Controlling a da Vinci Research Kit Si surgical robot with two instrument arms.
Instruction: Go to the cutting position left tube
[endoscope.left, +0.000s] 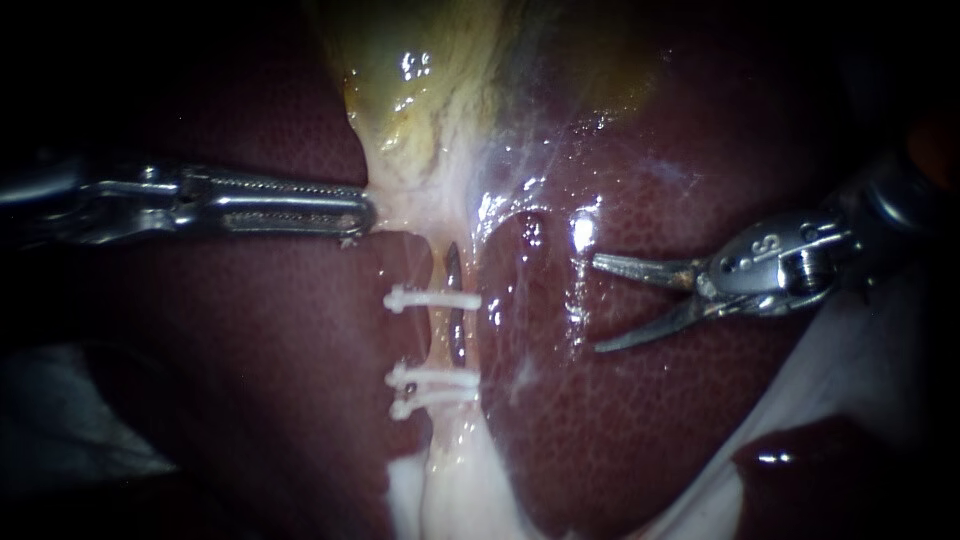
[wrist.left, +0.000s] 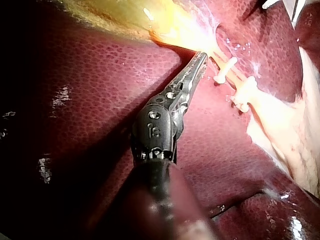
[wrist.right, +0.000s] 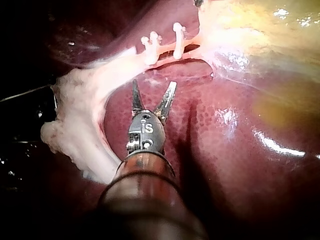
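A pale tube (endoscope.left: 440, 340) runs down from the yellowish gallbladder (endoscope.left: 420, 90) between lobes of dark red liver (endoscope.left: 640, 420). Three white clips cross it: one higher (endoscope.left: 432, 298), two close together lower (endoscope.left: 432, 390). My left instrument (endoscope.left: 362, 212) reaches in level, its long jaws shut on the pale tissue at the gallbladder's neck, above the clips. My right instrument (endoscope.left: 597, 304) hovers over the liver to the right of the tube, its two thin blades open and pointing at the stretch between the clips. In the right wrist view the open blades (wrist.right: 152, 92) stand short of the clipped tube (wrist.right: 165, 52).
A dark slit (endoscope.left: 455, 300) lies beside the tube's right edge. White fatty tissue (endoscope.left: 440, 490) spreads below the clips, and a lump of it (wrist.right: 75, 125) sits beside my right instrument. In the left wrist view the clips (wrist.left: 225, 70) lie just beyond the jaw tips (wrist.left: 201, 57).
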